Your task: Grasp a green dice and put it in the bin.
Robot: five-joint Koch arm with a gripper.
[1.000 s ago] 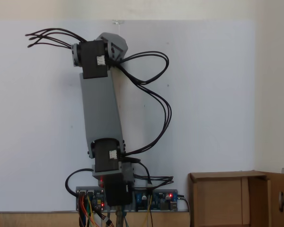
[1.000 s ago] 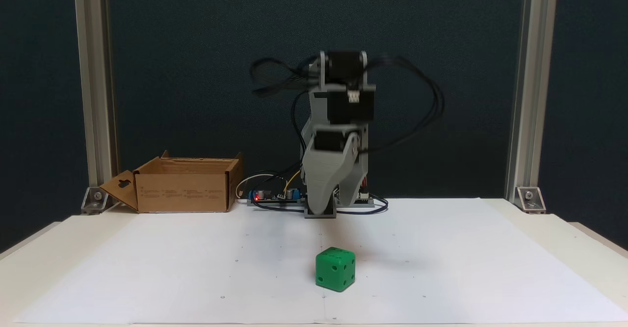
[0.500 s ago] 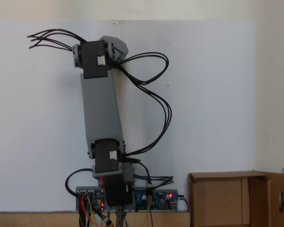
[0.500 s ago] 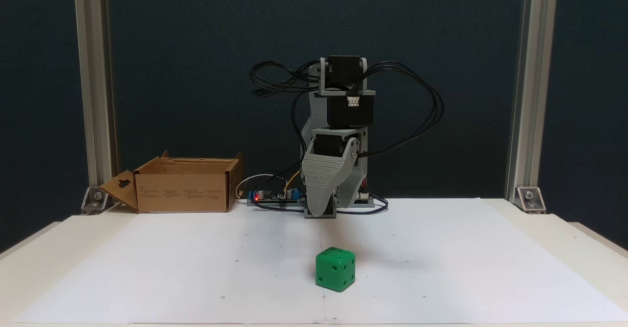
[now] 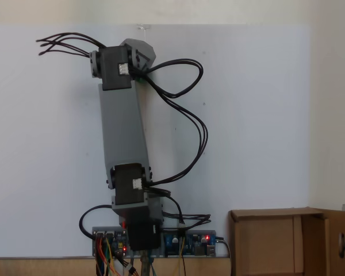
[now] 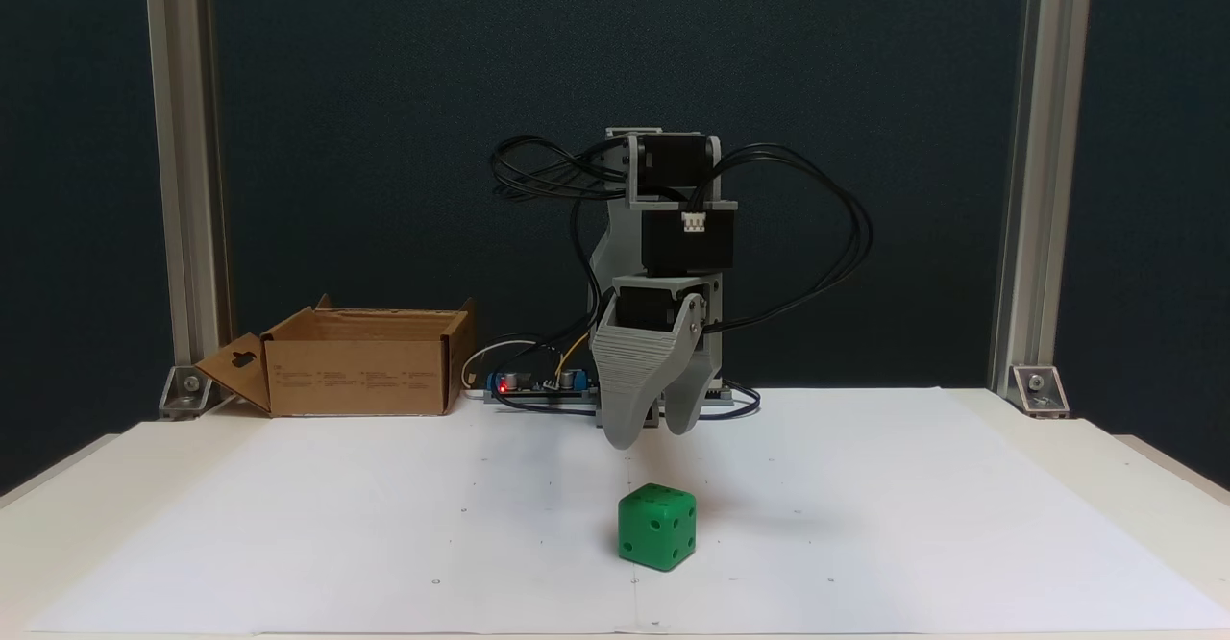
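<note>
The green dice [image 6: 657, 527] rests on the white paper near the front middle of the table. Just above and slightly behind it hangs my grey gripper [image 6: 651, 436], pointing down, fingers parted with nothing between them. The bin [image 6: 360, 376], a low brown cardboard box with its flap folded out, stands at the back left, well away from the gripper. In the other fixed view the bin [image 5: 264, 241] sits at the lower right and the arm [image 5: 123, 132] reaches up across the paper, its wrist covering the dice.
A controller board with wires [image 6: 538, 385] lies by the arm's base at the back. Aluminium posts [image 6: 187, 179] [image 6: 1038, 179] stand at both back corners. White paper [image 6: 913, 525] covers the table around the dice.
The arm has stretched slightly forward and the gripper has come down a little, still above and slightly behind the dice. Dice and bin have not moved.
</note>
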